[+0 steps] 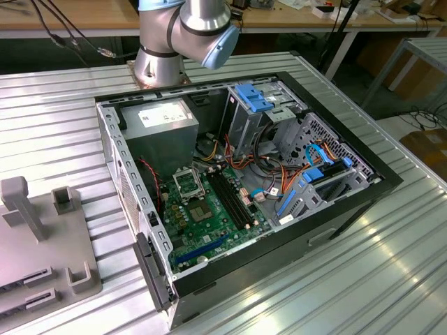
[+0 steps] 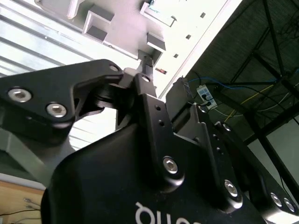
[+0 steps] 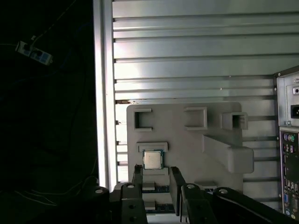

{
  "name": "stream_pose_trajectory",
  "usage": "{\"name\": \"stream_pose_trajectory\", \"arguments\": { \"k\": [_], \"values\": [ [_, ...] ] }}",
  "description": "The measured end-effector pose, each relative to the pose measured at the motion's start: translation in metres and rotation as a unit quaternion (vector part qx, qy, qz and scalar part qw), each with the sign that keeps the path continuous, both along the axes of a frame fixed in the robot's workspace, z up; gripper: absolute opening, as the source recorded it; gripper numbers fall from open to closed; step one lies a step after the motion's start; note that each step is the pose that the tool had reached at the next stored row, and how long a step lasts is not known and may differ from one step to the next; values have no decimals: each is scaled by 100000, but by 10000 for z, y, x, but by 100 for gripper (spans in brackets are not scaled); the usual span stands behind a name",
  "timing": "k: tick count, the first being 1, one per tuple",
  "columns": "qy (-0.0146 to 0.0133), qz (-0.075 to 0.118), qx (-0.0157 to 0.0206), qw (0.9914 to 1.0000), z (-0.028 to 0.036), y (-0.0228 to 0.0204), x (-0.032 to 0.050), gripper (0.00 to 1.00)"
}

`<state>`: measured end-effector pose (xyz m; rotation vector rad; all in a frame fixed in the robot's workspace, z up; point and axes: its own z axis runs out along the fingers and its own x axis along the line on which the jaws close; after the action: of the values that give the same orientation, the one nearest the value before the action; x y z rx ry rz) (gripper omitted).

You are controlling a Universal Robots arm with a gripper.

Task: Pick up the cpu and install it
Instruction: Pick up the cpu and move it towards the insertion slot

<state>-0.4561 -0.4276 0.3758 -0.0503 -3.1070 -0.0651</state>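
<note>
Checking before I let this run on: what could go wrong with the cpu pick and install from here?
1. The cpu is flat and sits between raised lips of the grey holder; the open jaws could strike a lip or grip it skewed.
2. The socket lies low inside the case, beside cables and memory slots; a tilted cpu might not seat.

cpu (image 3: pixel 153 160): small silver square, greenish rim, flat on grey fixture
</note>
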Motion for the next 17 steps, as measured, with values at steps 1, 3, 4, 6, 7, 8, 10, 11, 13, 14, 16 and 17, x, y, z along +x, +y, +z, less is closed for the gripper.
{"name": "stream_pose_trajectory", "arguments": {
  "k": [1, 3, 4, 6, 7, 8, 10, 11, 13, 14, 16, 17],
  "values": [
    [-3, 1, 0, 100000, 0, 0, 0, 42],
    [-3, 2, 0, 100000, 0, -1, 0, 47],
    [-4, 1, 0, 100000, 0, -1, 0, 54],
    [-3, 0, 3, 100000, 0, -1, 0, 54],
    [-2, 2, 1, 100000, 0, -2, 0, 54],
    [-1, 0, 1, 100000, 0, -1, 0, 54],
    [-3, 3, -1, 100000, 0, -5, 0, 54],
    [-2, 2, 2, 100000, 0, -9, 0, 54],
    [-2, 1, 2, 100000, 0, -9, 0, 54],
    [-3, 2, 1, 100000, 0, -10, 0, 54],
    [-2, 1, 0, 100000, 0, -10, 0, 54],
    [-4, 1, 1, 100000, 0, -10, 0, 54]
  ]
}}
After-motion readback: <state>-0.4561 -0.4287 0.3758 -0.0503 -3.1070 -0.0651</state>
